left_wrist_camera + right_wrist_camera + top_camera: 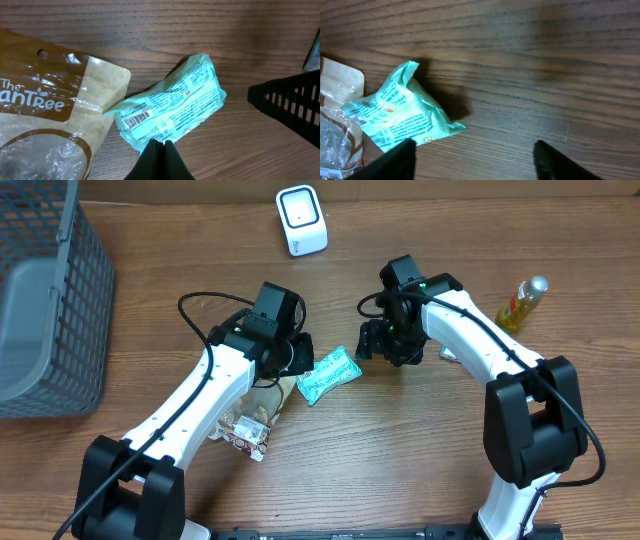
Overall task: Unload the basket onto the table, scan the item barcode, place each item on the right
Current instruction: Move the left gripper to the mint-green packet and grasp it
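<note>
Two white-and-black robot arms lean over a wooden counter, with a grey mesh basket standing well off to the left of both, at the counter's edge. The left end effector is squeezed fully closed, its dark fingertips holding nothing and raised above the level of a teal packet, which lies on the counter directly ahead of those tips. The right end effector hovers just to the right of the same packet with its two fingers spread wide and nothing between them; seen from its wrist, the packet sits ahead and to the left, outside the gap. A brown pouch with a clear window lies just left of the left end effector, its corner meeting the packet's end. A white scanner stands on the counter well beyond both end effectors, and a yellow bottle lies off to the right of the right one. The packet's barcode faces upward, near the end closest to the pouch.
</note>
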{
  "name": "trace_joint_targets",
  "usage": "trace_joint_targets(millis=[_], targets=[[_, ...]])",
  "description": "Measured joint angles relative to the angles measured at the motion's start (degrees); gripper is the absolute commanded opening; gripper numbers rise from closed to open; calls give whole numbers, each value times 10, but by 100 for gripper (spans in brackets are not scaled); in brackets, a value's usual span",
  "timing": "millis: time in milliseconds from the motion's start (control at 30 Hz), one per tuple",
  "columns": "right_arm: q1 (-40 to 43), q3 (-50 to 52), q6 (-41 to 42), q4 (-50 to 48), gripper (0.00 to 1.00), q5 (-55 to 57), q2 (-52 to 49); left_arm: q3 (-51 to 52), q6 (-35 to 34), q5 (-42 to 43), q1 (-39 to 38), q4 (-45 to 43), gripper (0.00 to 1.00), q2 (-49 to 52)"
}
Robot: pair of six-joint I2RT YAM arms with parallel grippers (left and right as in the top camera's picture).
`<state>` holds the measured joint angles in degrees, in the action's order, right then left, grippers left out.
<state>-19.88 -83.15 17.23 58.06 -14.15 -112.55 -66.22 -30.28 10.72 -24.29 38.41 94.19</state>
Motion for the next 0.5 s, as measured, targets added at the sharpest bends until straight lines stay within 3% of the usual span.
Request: trace_joint_targets(millis=[500], targets=[[0, 0, -1, -6, 78, 0, 0, 2, -28, -14, -5, -57, 4, 81]])
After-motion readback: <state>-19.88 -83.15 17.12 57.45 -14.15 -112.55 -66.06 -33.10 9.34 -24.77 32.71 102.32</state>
